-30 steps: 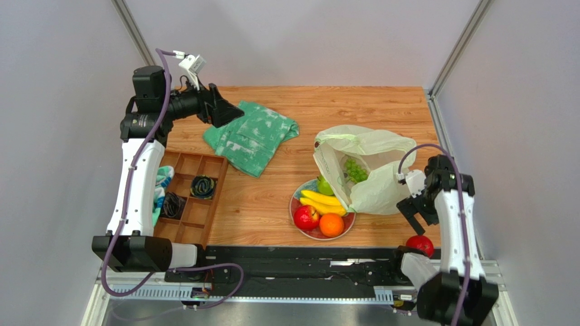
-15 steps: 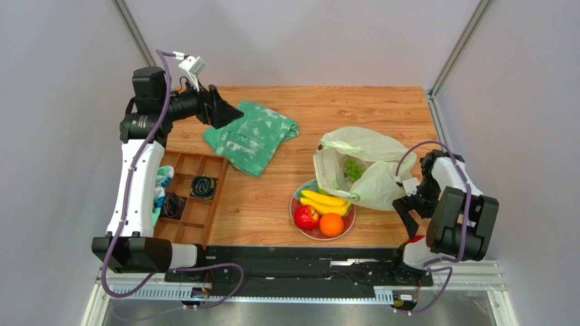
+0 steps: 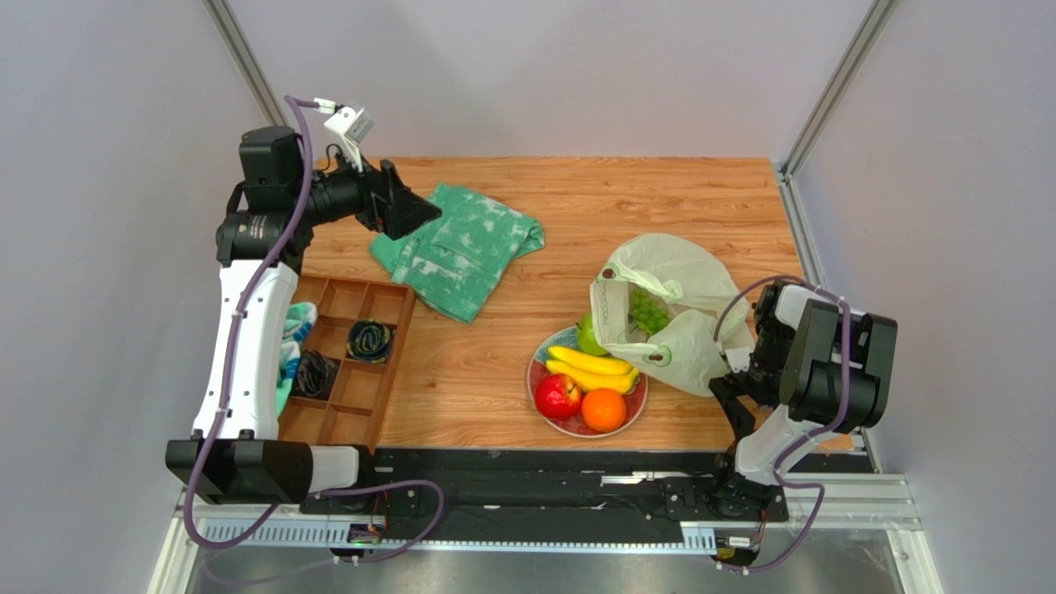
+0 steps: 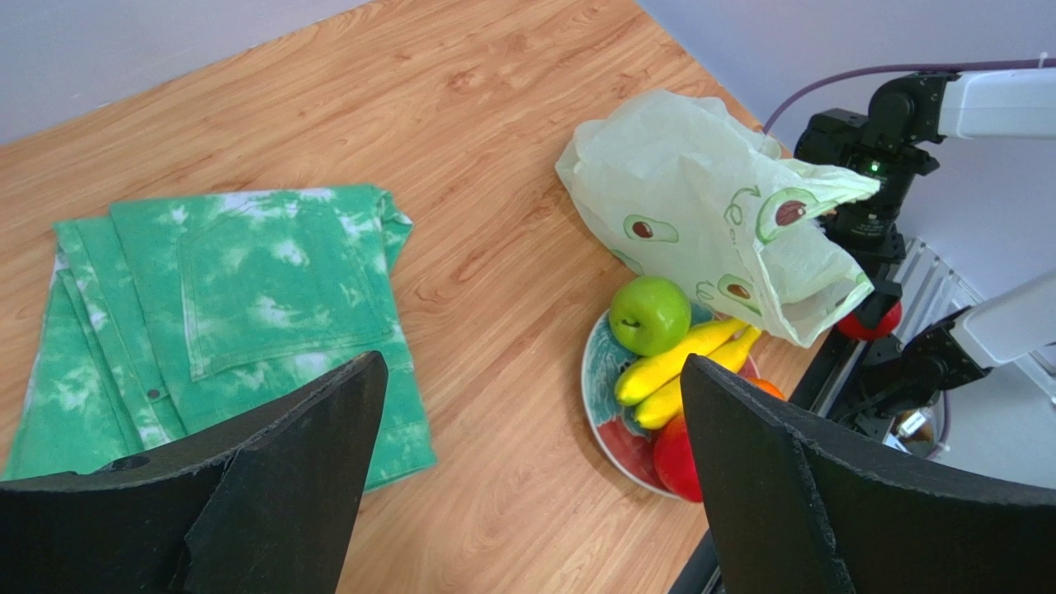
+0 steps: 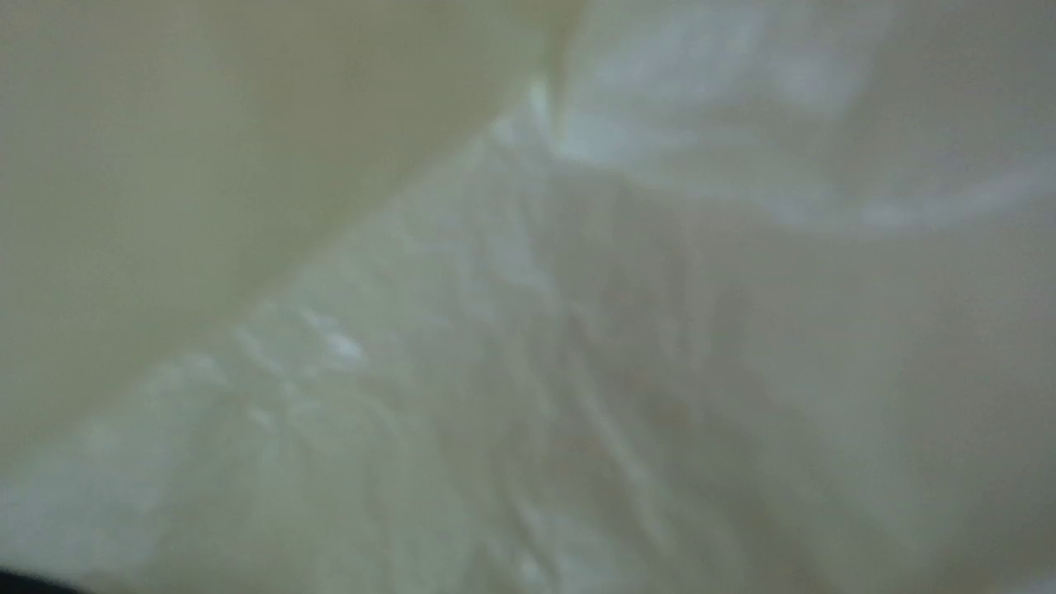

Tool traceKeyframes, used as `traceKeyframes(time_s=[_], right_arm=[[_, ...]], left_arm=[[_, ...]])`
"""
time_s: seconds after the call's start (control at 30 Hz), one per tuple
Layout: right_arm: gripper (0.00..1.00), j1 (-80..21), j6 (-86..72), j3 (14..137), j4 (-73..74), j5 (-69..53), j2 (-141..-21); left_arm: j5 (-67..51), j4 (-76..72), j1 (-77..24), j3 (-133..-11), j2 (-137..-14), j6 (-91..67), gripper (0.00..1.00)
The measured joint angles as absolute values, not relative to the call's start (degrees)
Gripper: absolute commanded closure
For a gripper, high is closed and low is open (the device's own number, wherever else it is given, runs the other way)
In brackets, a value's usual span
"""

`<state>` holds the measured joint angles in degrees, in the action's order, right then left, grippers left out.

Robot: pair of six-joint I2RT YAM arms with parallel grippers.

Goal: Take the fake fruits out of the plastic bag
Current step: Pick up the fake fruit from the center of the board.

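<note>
Plastic bag (image 3: 669, 279) lies mouth-open against the plate (image 4: 604, 402), grape cluster (image 3: 642, 309) inside, apparently tipped so the grapes can spill out. Right end effector (image 3: 729, 386) presses the bag's side away from the plate; I cannot tell its grip, since plastic fills its camera. Left end effector (image 4: 533, 365) gapes wide and empty, well away from the plate. The bag carries avocado prints but no legible writing.

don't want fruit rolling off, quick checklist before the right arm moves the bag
1. Grapes out of the plastic bag: not ok, they lie inside.
2. Right gripper hold on the bag: cannot tell, its camera shows only blurred plastic.
3. Left gripper open, away from the bag, above the green cloth: ok.
4. Bag's open end beside the plate: ok.
5. Red fruit near the table edge, under the right arm: not ok, may get knocked.
</note>
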<state>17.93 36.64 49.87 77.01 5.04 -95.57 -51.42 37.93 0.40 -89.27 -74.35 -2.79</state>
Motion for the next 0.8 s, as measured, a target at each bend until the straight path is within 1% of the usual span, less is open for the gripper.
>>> traceKeyframes(time_s=[0.03, 0.1, 0.13, 0.23, 0.33, 0.37, 0.5, 0.6, 0.7, 0.8], right_arm=[[0.21, 17.9, 36.3, 49.9, 76.9, 5.1, -96.2], [0.31, 17.9, 35.7, 49.9, 76.9, 5.3, -96.7], [0.40, 17.9, 35.2, 49.9, 76.9, 5.6, -96.6], [0.47, 18.1, 33.7, 50.1, 76.9, 6.5, -96.1], [0.48, 18.3, 33.3, 53.6, 78.3, 6.5, -93.8], [0.49, 18.3, 33.3, 56.6, 78.8, 6.1, -92.7], [0.45, 18.3, 35.4, 73.8, 76.7, 2.7, -88.2], [0.47, 17.1, 38.7, 81.6, 75.0, 0.3, -82.8], [0.48, 13.6, 42.0, 85.8, 75.5, -3.1, -77.3], [0.47, 8.2, 44.2, 89.1, 76.6, -8.4, -74.8]], left_arm=[[-51.3, 38.0, 0.4, -89.3, -74.3, -2.6, 0.02], [-50.8, 38.0, 0.4, -89.2, -74.1, -2.3, 0.02], [-50.6, 38.1, 0.4, -89.2, -74.0, -2.1, 0.02], [-50.3, 38.5, 0.4, -89.1, -73.3, -1.8, 0.02], [-50.2, 38.5, 0.4, -89.1, -72.8, -1.6, 0.02], [-50.2, 38.5, 0.4, -89.1, -72.7, -1.5, 0.02], [-50.2, 38.5, 0.4, -89.1, -72.7, -1.3, 0.02], [-50.3, 38.4, 0.4, -89.2, -73.1, -1.4, 0.02], [-50.3, 38.3, 0.4, -89.7, -74.2, -1.4, 0.02], [-50.3, 38.3, 0.4, -89.9, -75.0, -1.5, 0.02]])
